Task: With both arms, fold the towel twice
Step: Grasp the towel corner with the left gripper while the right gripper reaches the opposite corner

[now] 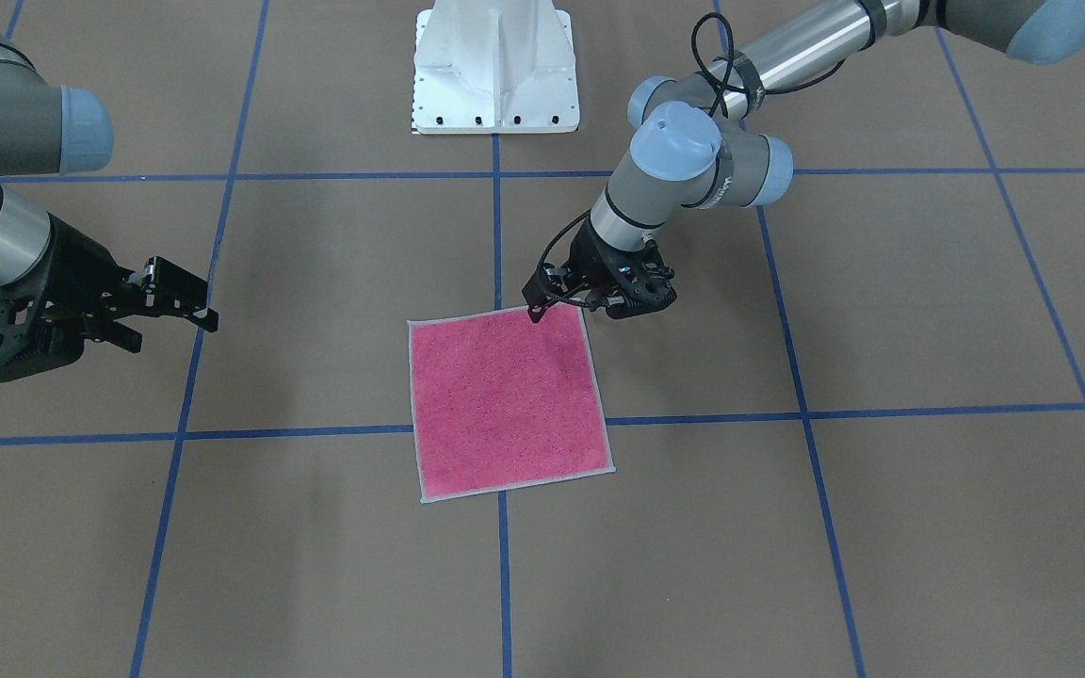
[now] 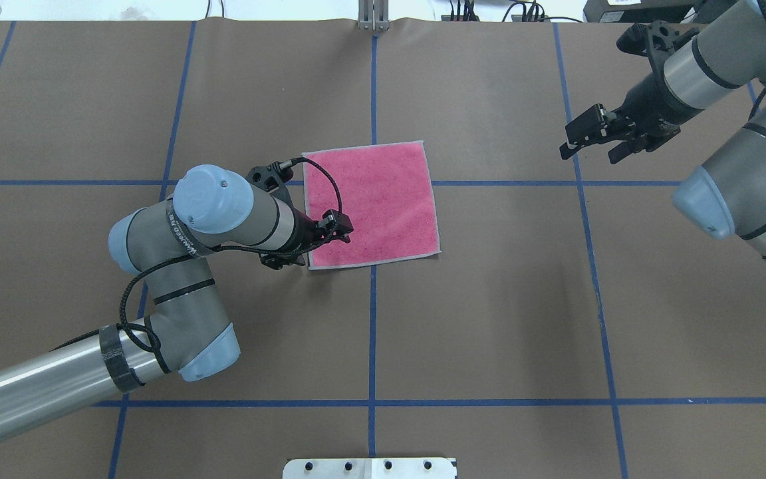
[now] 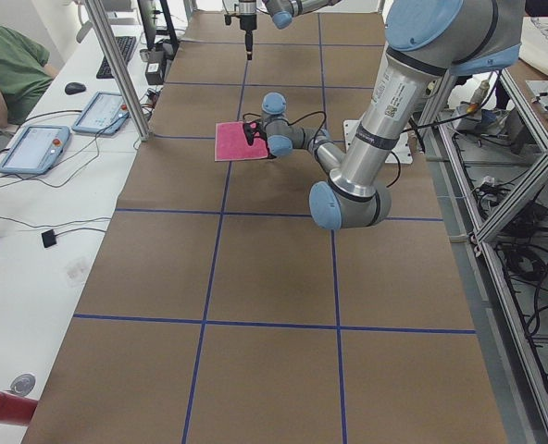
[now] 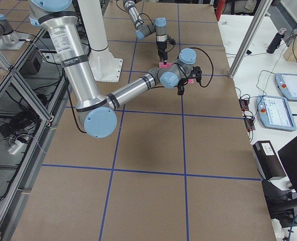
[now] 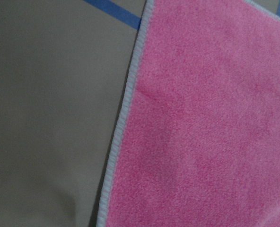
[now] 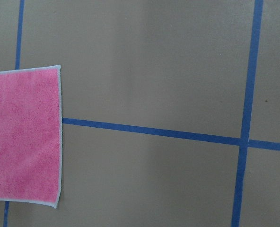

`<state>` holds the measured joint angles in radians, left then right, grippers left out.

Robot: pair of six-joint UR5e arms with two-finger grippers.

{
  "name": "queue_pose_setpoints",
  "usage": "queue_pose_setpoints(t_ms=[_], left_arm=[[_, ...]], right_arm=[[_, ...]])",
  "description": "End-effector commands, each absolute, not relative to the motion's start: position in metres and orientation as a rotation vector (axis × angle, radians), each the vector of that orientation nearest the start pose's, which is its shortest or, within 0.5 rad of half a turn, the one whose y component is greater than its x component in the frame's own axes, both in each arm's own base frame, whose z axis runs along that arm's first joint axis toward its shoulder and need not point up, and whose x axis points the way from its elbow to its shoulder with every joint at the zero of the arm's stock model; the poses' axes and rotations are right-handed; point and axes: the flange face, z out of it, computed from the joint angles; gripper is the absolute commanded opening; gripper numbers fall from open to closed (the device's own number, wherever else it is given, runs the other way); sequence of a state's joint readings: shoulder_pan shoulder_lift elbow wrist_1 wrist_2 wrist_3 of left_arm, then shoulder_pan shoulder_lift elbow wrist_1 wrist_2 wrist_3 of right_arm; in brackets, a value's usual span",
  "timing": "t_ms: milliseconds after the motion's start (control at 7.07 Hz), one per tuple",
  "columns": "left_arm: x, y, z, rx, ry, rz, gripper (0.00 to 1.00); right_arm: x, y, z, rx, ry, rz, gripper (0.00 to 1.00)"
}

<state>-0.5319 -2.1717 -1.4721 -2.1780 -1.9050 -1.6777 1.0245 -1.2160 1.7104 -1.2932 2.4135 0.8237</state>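
Note:
The towel (image 1: 505, 405) lies flat and unfolded in the middle of the table, pink face up, with light grey edging. It also shows in the overhead view (image 2: 373, 203). My left gripper (image 2: 331, 238) hangs low over the towel's near-left corner. Its wrist view shows the towel's left edge (image 5: 123, 118) close up, with no fingers in it, so I cannot tell whether it is open or shut. My right gripper (image 2: 589, 143) is well off to the towel's right, above the bare table, with its fingers apart and empty. Its wrist view shows the towel's right side (image 6: 21, 137).
The brown table top (image 2: 489, 319) is marked by a grid of blue tape lines. The robot's white pedestal (image 1: 495, 71) stands at the table's near edge. Operator tablets (image 3: 33, 148) and cables lie on a bench across the table from the robot.

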Motion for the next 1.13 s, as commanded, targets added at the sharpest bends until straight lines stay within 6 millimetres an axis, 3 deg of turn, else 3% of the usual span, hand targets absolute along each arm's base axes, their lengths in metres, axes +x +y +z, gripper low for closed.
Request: queue_pose_setpoints(t_ms=[0, 990], left_arm=[[0.5653, -0.4472, 0.2785, -0.063, 1.140, -0.380, 1.00], [0.5708, -0.4415, 0.2817, -0.072, 1.133, -0.374, 0.80]], right_arm=[[-0.2670, -0.5528, 0.3513, 0.057, -1.074, -0.074, 1.00], [-0.2671, -0.5531, 0.3505, 0.057, -1.074, -0.074, 1.00]])
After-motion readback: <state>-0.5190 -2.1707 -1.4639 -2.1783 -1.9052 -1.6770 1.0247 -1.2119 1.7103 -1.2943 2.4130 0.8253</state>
